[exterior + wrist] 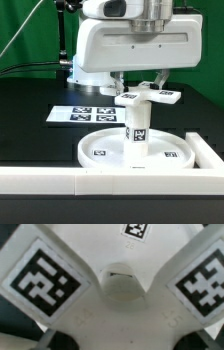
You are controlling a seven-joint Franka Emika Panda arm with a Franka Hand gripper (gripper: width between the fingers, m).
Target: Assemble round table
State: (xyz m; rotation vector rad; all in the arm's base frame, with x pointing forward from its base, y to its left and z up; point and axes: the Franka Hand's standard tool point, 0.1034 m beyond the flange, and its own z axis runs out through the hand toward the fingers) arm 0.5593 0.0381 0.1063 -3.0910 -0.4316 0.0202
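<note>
The large round rimmed disc (100, 150) lies flat on the table near the front wall. The short tagged post (134, 130) stands upright at its middle. The cross-shaped piece (150, 97) sits level on top of the post. My gripper (142, 88) comes down from above, its fingers on either side of the cross-shaped piece. In the wrist view the cross-shaped piece (120, 308) fills the picture, with tagged arms spreading out and a round hub in the middle. My gripper (122, 336) is shut on it, one dark fingertip (40, 336) at each lower corner.
The marker board (85, 113) lies flat behind the disc toward the exterior view's left. The long white border wall (60, 180) runs along the front and turns back at the exterior view's right (208, 150). The arm's white body hangs above.
</note>
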